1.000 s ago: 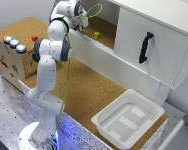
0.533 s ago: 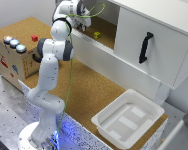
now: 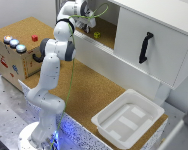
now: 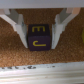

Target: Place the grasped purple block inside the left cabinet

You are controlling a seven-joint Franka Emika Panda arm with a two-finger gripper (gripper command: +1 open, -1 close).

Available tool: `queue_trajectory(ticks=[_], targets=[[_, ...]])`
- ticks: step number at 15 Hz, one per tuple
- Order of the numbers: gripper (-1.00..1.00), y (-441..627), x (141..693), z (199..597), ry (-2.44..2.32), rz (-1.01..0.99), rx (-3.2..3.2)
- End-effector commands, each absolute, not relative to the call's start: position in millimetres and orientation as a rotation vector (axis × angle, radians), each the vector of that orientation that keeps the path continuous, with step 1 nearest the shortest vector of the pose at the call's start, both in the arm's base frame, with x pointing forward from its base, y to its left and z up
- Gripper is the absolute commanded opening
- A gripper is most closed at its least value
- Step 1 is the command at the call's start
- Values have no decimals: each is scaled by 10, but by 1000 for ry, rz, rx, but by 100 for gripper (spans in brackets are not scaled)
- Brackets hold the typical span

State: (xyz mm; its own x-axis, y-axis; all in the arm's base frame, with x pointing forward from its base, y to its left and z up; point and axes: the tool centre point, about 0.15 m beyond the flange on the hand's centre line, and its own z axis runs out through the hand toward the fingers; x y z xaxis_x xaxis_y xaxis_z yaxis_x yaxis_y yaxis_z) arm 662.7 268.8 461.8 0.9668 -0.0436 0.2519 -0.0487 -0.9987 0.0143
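Gripper (image 4: 38,37) fingers clamped on the small dark purple block with yellow letters (image 4: 38,38), sitting just above the cork-brown floor inside the white doorless left cabinet (image 3: 106,30), near a small yellow block (image 3: 97,35).

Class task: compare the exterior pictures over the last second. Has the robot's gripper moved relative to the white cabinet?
Yes. The gripper, shut on the purple block, has moved slightly toward the exterior view's right, judged against the white cabinet's open section.
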Motion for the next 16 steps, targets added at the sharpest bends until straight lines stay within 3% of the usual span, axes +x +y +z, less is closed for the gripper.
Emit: queue_trajectory(ticks=[1, 5, 16], targets=[[100, 2678, 6660, 4976, -40, 203, 3063], [100, 2561, 6233, 5049, 28, 225, 3097], [100, 2293, 5461, 4747, 151, 237, 3273]])
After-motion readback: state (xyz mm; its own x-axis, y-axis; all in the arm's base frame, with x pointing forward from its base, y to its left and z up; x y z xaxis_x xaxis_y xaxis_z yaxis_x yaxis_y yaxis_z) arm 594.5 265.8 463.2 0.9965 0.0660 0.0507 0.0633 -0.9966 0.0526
